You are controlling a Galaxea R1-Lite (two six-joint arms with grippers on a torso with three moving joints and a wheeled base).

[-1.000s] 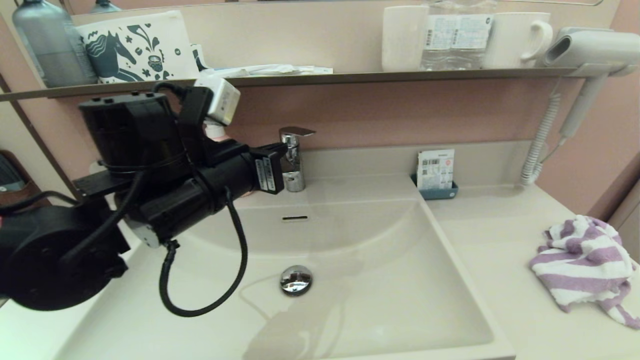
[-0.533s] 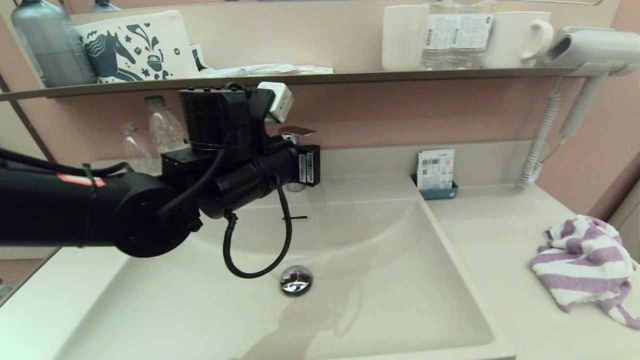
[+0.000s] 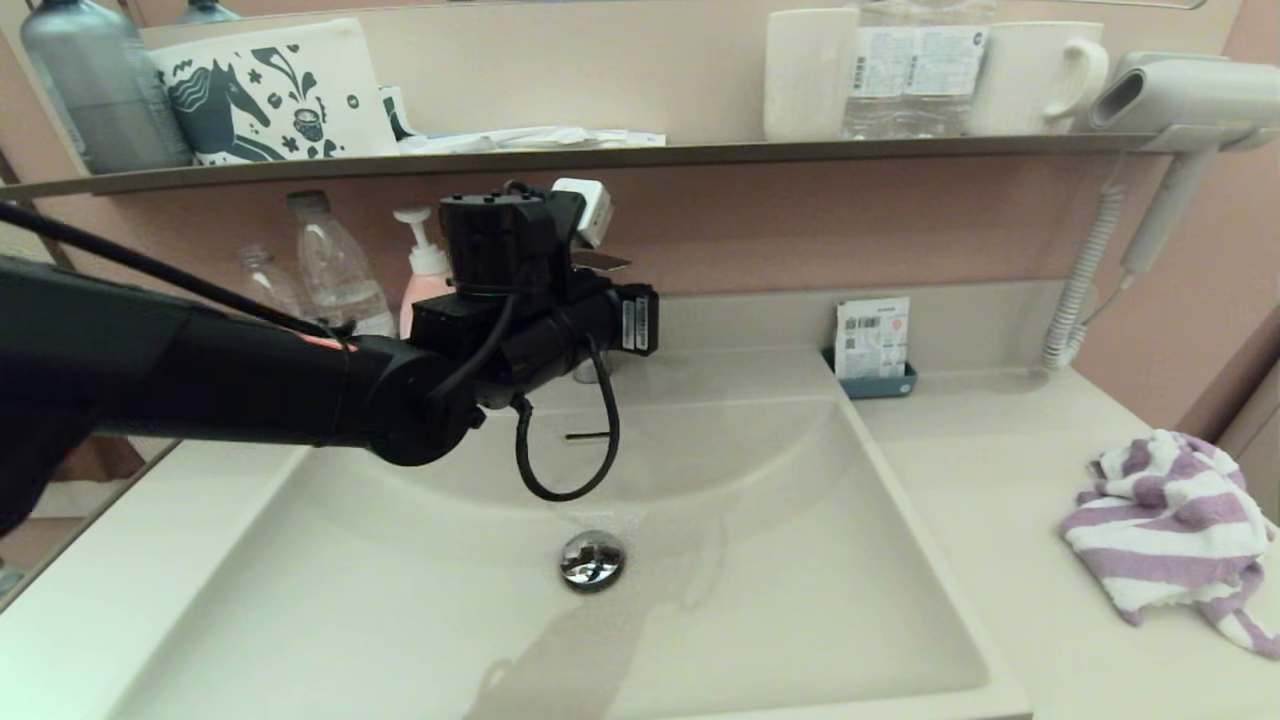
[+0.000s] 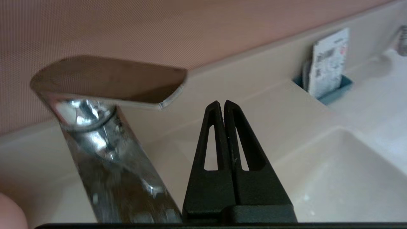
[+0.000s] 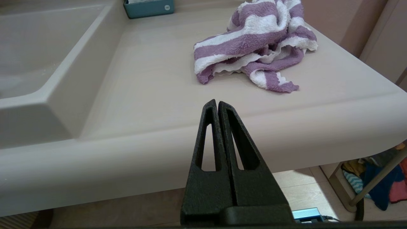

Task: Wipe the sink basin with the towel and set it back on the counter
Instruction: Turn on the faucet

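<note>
We judged the main risk as the left gripper, fingers pressed together on nothing, bumping the faucet just beside it, since it hovered at the basin's back edge. It was also well apart from the towel, which lay crumpled on the counter right of the sink basin. The right gripper, fingers likewise closed and empty, sat above and in front of the counter's front edge, nearer the towel. The basin held only its drain plug. A blue tray held a packet. The shelf carried mugs.
</note>
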